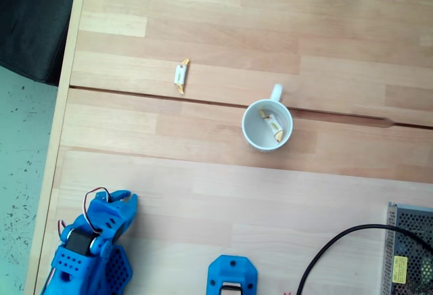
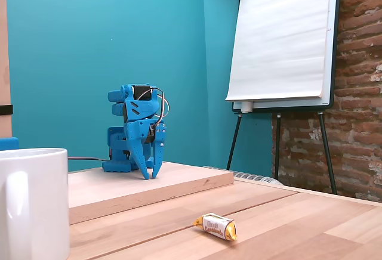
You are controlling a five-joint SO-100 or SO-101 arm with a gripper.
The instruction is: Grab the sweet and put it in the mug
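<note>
The blue hand (image 1: 122, 200) is folded at the worktop's (image 1: 325, 31) near-left corner in the top-down fixed view, fingers nearly together and pointing down, holding nothing (image 2: 152, 173). The sweet (image 1: 180, 76) lies well apart, up and slightly right, its long axis nearly upright in that view. The mug (image 1: 267, 127), right of it, already holds a second wrapped sweet (image 1: 273, 126).

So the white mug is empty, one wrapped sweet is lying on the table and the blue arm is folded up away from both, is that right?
Not quite: the mug is not empty. A fixed view from above shows a second wrapped sweet inside it. The rest holds: the sweet lies on the table, and the gripper is away from both.
</note>
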